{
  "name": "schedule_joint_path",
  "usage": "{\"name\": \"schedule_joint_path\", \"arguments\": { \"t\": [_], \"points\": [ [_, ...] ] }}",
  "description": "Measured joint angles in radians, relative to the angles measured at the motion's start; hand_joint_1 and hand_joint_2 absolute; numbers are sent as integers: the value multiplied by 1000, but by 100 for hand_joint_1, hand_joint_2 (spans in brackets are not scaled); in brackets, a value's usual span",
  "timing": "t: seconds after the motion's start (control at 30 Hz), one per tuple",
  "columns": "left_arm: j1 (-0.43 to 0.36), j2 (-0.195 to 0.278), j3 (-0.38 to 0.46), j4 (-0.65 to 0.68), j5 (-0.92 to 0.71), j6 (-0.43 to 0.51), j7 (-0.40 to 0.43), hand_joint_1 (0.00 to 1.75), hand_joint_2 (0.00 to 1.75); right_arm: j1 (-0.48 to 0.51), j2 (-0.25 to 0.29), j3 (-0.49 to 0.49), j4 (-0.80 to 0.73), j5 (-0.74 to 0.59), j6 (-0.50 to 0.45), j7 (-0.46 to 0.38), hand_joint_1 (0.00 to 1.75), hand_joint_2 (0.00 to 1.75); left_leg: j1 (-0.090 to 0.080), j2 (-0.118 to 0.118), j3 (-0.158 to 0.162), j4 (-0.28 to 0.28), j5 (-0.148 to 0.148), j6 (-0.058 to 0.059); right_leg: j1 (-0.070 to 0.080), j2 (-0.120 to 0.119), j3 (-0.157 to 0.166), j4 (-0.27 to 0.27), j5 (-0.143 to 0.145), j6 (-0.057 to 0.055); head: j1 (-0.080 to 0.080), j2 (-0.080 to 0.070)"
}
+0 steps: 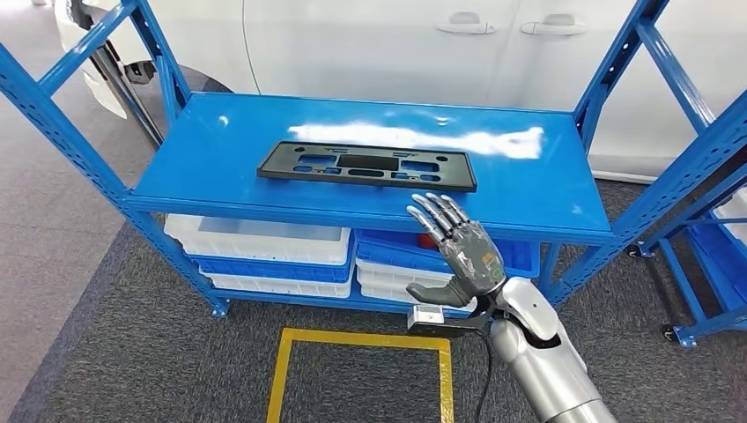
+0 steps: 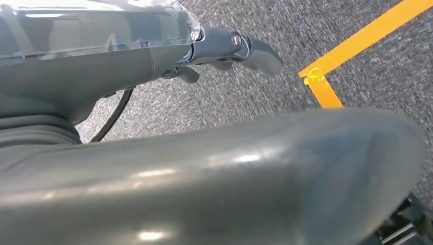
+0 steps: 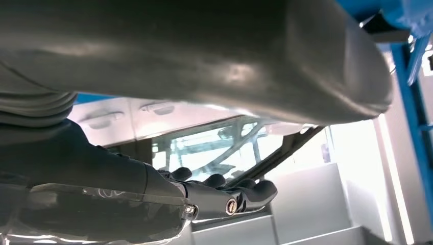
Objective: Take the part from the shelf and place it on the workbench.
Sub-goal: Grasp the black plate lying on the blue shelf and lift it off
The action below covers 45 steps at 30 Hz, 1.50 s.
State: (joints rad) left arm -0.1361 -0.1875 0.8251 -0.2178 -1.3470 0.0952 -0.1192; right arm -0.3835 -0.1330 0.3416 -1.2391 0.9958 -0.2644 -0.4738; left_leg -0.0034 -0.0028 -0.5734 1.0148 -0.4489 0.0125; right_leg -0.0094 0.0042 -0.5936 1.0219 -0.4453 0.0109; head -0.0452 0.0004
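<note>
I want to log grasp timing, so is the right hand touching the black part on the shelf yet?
Apart. The head view shows bare blue shelf between the right hand and the black part.

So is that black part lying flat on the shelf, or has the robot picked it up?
Flat on the shelf. The black part rests on the blue shelf, and the right hand, fingers spread, is short of it, holding nothing.
</note>
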Motion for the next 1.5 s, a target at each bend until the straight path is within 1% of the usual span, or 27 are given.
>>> {"name": "schedule_joint_path", "arguments": {
  "t": [0.1, 0.2, 0.23, 0.27, 0.3, 0.37, 0.43, 0.53, 0.6, 0.63, 0.7, 0.73, 0.77, 0.8, 0.87, 0.93, 1.0, 1.1, 1.17, 1.23, 1.27, 1.3, 1.33, 1.37, 1.4, 1.43, 1.5],
  "points": [
    [-3, 0, 0, 0, -2, -1, -1, 0, 0, -72, -4, 73, 42, 4, 2, 21, 0, 0, 2, 0, -17, 37, -27, -15, -7, -2, 2, -9, 7, -17, 0, 0],
    [-5, -1, 0, 0, -5, -5, 0, 0, 0, -125, -4, 126, 76, 9, 4, 31, 0, 0, 9, 0, -103, 220, -113, -29, -7, -5, 2, -11, 8, -26, 0, 0],
    [-5, -1, 0, 0, -7, -6, 0, 0, 0, -133, -3, 139, 87, 13, 4, 33, 0, 0, 11, 0, -128, 269, -127, -32, -6, -6, 2, -11, 8, -26, 0, 0],
    [-5, -1, 0, 0, -9, -6, 0, 0, 0, -140, -3, 151, 95, 17, 5, 37, 0, 0, 13, 0, -138, 285, -121, -34, -6, -6, 2, -10, 7, -26, 0, 0],
    [-5, -1, 0, 0, -11, -7, 0, 0, 0, -147, -3, 163, 103, 24, 6, 41, 0, 0, 15, 0, -128, 258, -95, -35, -6, -6, 3, -9, 6, -25, 0, 0],
    [-7, -1, 0, 0, -13, -7, 0, 0, 0, -167, -2, 185, 115, 33, 9, 54, 0, 0, 17, 0, -69, 126, -25, -32, -6, -5, 4, -7, 4, -21, 0, 0],
    [-11, -1, -2, 0, -15, -7, 0, 0, 0, -196, 0, 207, 127, 38, 18, 73, 0, 0, 15, -1, -24, 26, 7, -25, -3, -3, 1, -3, 2, -12, 0, 0],
    [-13, -3, -6, 0, -22, -9, 0, 0, 0, -232, 2, 233, 142, 42, 26, 99, 0, 0, 13, -3, -19, 5, 9, -6, -2, -2, -2, -6, 4, 8, 0, 0],
    [-14, -4, -9, 0, -24, -9, 0, 0, 0, -247, 4, 240, 148, 44, 27, 105, 0, 0, 15, -4, -14, -4, 14, 8, -4, -3, -12, 20, -14, 19, 0, 0],
    [-15, -5, -10, 0, -25, -9, 0, 0, 0, -252, 4, 243, 150, 45, 27, 106, 0, 0, 16, -3, -12, -8, 15, 14, -5, -3, -31, 61, -37, 22, 0, 0],
    [-17, -6, -11, 0, -27, -10, 0, 0, 0, -257, 5, 250, 157, 48, 28, 110, 0, 0, 14, -3, -10, -9, 10, 22, -6, -3, -100, 194, -91, 26, 0, 0],
    [-18, -6, -11, 0, -29, -11, 0, 0, 0, -257, 5, 254, 160, 50, 29, 114, 0, 0, 12, -4, -9, -8, 7, 24, -6, -3, -133, 250, -105, 27, 0, 0],
    [-17, -7, -11, 0, -30, -11, 0, 0, 0, -257, 5, 257, 163, 51, 31, 117, 0, 0, 11, -5, -6, -8, 2, 25, -6, -3, -152, 277, -100, 27, 0, 0],
    [-17, -7, -12, 0, -31, -12, 0, 0, 0, -257, 5, 260, 166, 52, 34, 120, 0, 0, 10, -6, 0, -8, -3, 25, -5, -3, -151, 264, -76, 25, 0, 0],
    [-17, -8, -12, 0, -31, -12, 0, 0, 0, -261, 5, 265, 167, 52, 39, 123, 0, 0, 8, -7, 17, -8, -15, 22, -3, -4, -101, 142, 4, 16, 0, 0],
    [-18, -11, -13, 1, -31, -11, 0, 0, 0, -269, 5, 269, 169, 52, 42, 125, 0, 0, 4, -6, 29, -7, -28, 14, 4, -6, -47, 27, 40, 4, 0, 0],
    [-22, -13, -13, 2, -32, -11, 0, 0, 0, -276, 6, 271, 170, 53, 43, 126, 0, 0, 3, -4, 33, -10, -39, 3, 10, -6, -28, -6, 25, -6, 0, 0],
    [-26, -13, -17, 2, -34, -10, -1, 0, 0, -282, 6, 273, 170, 55, 43, 131, 0, 0, 4, -2, 41, 7, -55, -12, 3, -3, -1, -24, 11, -19, 0, 0],
    [-27, -12, -20, 2, -34, -10, -1, 0, 0, -287, 7, 275, 172, 57, 43, 135, 0, 0, 7, -1, -11, 110, -86, -20, -2, -4, 29, -34, -5, -26, 0, 0],
    [-25, -12, -21, 2, -36, -10, 0, 0, 0, -290, 8, 278, 177, 58, 46, 136, 0, 0, 11, -1, -108, 250, -116, -28, -3, -5, 55, -35, -27, -28, 0, 0],
    [-22, -12, -22, 2, -36, -10, 0, 0, 0, -290, 9, 280, 181, 58, 49, 136, 0, 0, 12, -1, -147, 287, -107, -30, -3, -4, 71, -35, -39, -27, 0, 0],
    [-21, -12, -23, 2, -37, -10, 0, 0, 0, -291, 9, 282, 185, 58, 52, 136, 0, 0, 13, -1, -170, 284, -74, -30, -3, -3, 90, -35, -54, -26, 0, 0],
    [-19, -12, -25, 2, -37, -10, 1, 0, 0, -293, 11, 283, 189, 58, 54, 136, 0, 0, 13, -1, -172, 239, -17, -28, -4, -2, 112, -35, -70, -23, 0, 0],
    [-19, -11, -27, 2, -38, -10, 1, 0, 0, -295, 13, 284, 193, 58, 56, 136, 0, 0, 13, -1, -162, 168, 47, -25, -4, -1, 133, -35, -88, -20, 0, 0],
    [-19, -11, -28, 3, -38, -10, 1, 0, 0, -299, 15, 284, 198, 58, 57, 136, 0, 0, 11, -1, -146, 110, 92, -21, -3, -1, 151, -37, -104, -15, 0, 0],
    [-19, -11, -29, 4, -38, -10, 1, 0, 0, -303, 17, 286, 203, 59, 57, 136, 0, 0, 9, -2, -128, 64, 116, -16, -1, 0, 164, -39, -117, -9, 0, 0],
    [-21, -11, -31, 7, -39, -10, 1, 0, 0, -311, 21, 289, 210, 59, 58, 136, 0, 0, 4, -3, -108, 35, 94, -4, 1, 1, 175, -45, -128, 4, 0, 0]
  ]
}}
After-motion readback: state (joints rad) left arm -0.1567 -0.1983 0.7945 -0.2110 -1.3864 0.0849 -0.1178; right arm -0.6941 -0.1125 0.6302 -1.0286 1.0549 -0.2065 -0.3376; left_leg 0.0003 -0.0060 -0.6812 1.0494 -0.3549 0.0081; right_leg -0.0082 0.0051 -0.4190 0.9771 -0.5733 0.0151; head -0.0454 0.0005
